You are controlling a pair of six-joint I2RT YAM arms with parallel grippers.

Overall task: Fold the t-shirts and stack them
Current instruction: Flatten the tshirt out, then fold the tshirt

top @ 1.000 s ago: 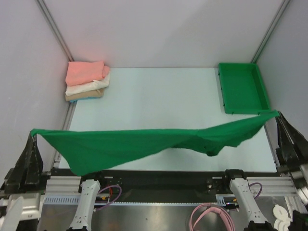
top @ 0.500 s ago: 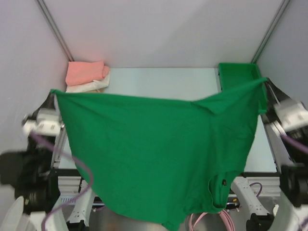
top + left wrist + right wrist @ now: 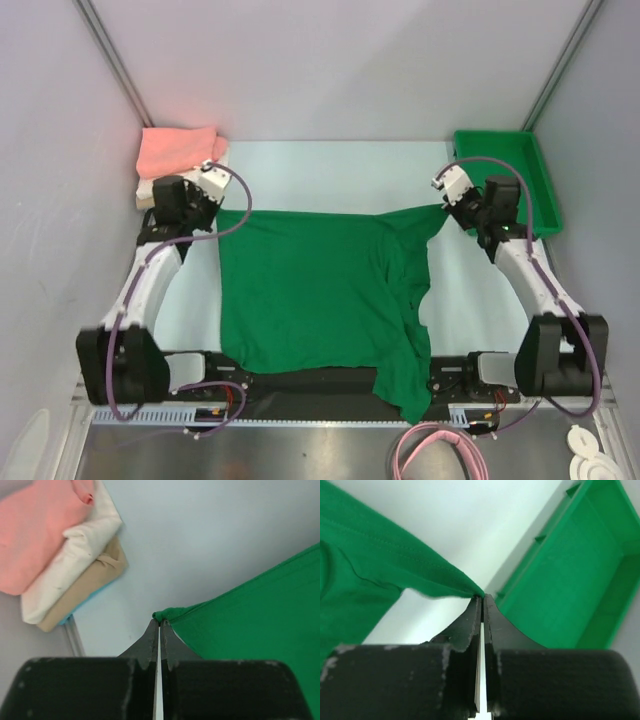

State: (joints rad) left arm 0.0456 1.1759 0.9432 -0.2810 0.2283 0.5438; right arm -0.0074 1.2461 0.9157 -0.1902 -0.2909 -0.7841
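Pinches soft green t-shirt (image 3: 310, 290) at far corners w/ L gripper (image 3: 159, 623) & R gripper (image 3: 481, 599), both clamped on cloth. Lies spread out, rumpled at R.

Green t-shirt (image 3: 320, 290) lies spread, 1 corner apparently overhanging.

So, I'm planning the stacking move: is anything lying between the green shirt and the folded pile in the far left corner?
Nothing visible. Only bare table separates the green shirt from the folded pile; the left gripper grips the shirt's corner nearest it.
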